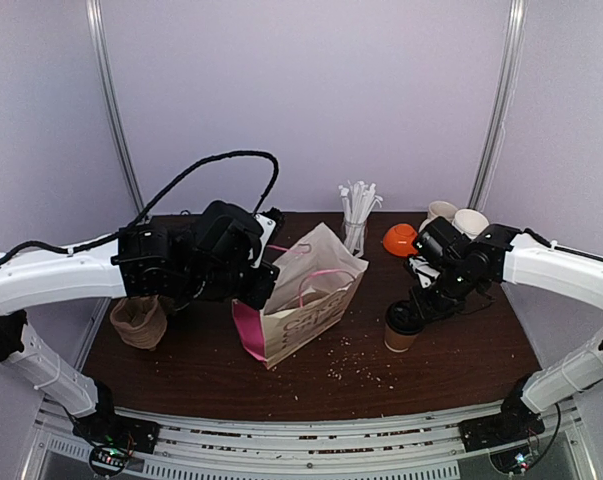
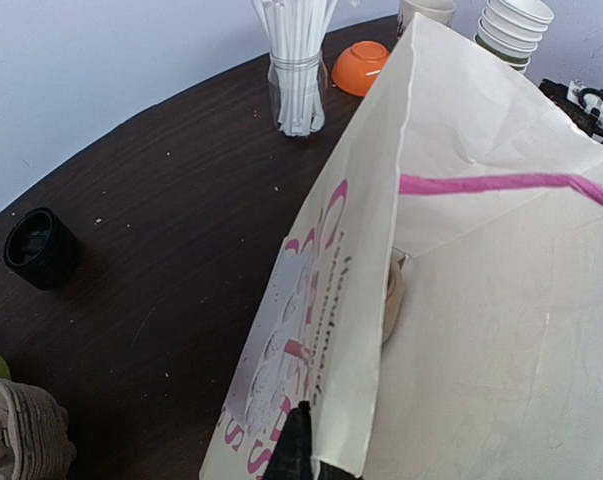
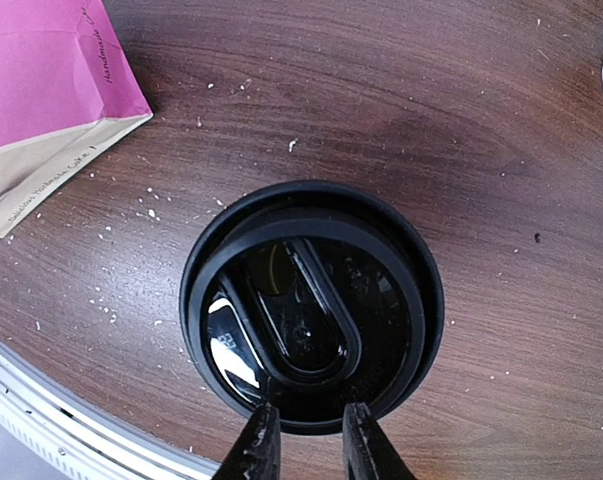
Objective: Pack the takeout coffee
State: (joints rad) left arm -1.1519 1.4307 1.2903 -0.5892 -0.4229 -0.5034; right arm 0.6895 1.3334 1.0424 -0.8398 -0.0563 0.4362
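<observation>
Grasping step: the takeout coffee [image 1: 401, 330] stands on the bench [image 1: 201, 370], right of the paper bag [image 1: 306, 300]. The right fingers [image 3: 256, 450] sit nearly together at its lid rim, and I cannot tell if they grip it. The left fingers [image 2: 296, 450] are clamped on the bag's edge. Next, the right fingers open again.

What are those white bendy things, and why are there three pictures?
They are two robot arms. One picture looks down from above; the others come from a camera on each wrist. The left gripper pinches the edge of the paper bag. The right gripper hangs over the coffee cup with its black lid; I can't tell if it grips yet. Also on the brown table: straws, stacked cups and an orange bowl.
</observation>
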